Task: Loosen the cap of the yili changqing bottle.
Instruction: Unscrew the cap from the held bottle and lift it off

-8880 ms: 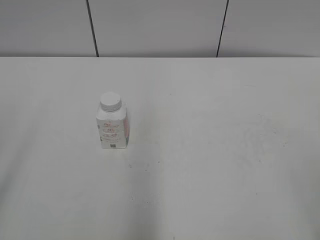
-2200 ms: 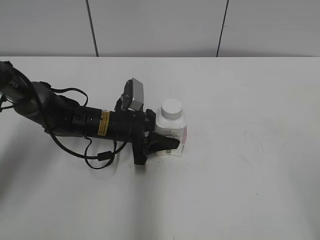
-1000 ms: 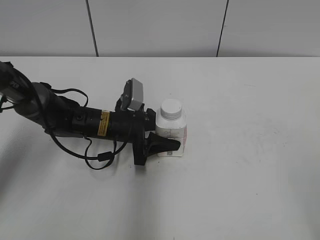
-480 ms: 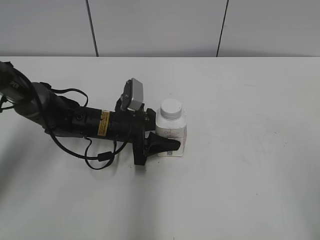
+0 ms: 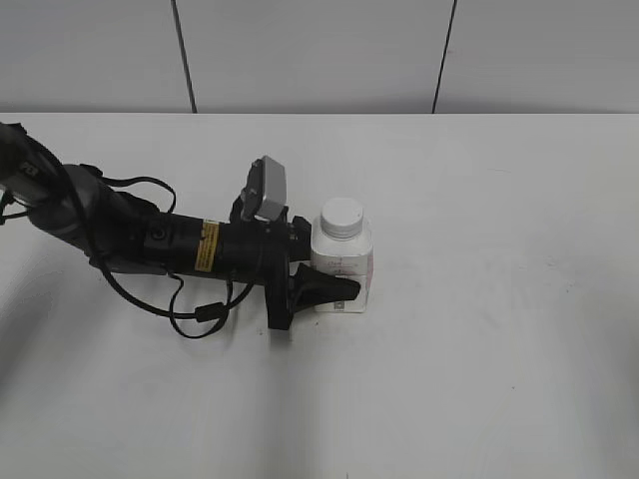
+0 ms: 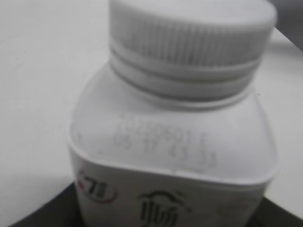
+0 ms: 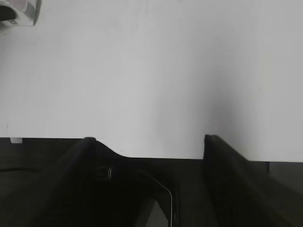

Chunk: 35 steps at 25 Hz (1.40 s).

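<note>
Even bright light, soft shadows; left wrist view blurry close-up of bottle [image 6: 170,156]; right wrist's lower half dark.

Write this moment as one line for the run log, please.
left gripper: shut on bottle | cap: on, untouched | right gripper: open, away

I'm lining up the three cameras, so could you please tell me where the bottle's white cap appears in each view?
Exterior view: the cap sits just right of centre, on the bottle.
Left wrist view: the cap fills the top of the picture.
Right wrist view: not visible.
Shared landmark: the bottle's pink-printed label.
</note>
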Each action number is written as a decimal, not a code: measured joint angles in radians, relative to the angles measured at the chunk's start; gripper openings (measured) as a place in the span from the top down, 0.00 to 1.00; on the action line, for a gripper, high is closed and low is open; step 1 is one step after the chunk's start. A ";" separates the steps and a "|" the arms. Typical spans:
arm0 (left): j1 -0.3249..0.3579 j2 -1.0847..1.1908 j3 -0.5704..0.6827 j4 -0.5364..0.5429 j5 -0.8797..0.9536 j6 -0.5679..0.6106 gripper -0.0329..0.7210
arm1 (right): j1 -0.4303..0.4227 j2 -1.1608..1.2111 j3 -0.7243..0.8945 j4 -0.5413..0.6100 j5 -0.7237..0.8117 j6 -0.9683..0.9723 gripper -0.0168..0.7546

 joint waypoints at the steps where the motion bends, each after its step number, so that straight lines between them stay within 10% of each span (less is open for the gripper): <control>1: 0.000 0.000 0.000 0.000 0.000 0.000 0.43 | 0.000 0.047 -0.017 0.000 0.000 0.001 0.27; 13: 0.000 0.000 0.000 0.000 0.000 0.000 0.43 | 0.000 0.419 -0.109 0.004 -0.151 0.001 0.27; 35: 0.000 0.000 0.000 0.000 -0.001 0.000 0.43 | 0.068 1.085 -0.822 0.042 0.113 0.229 0.27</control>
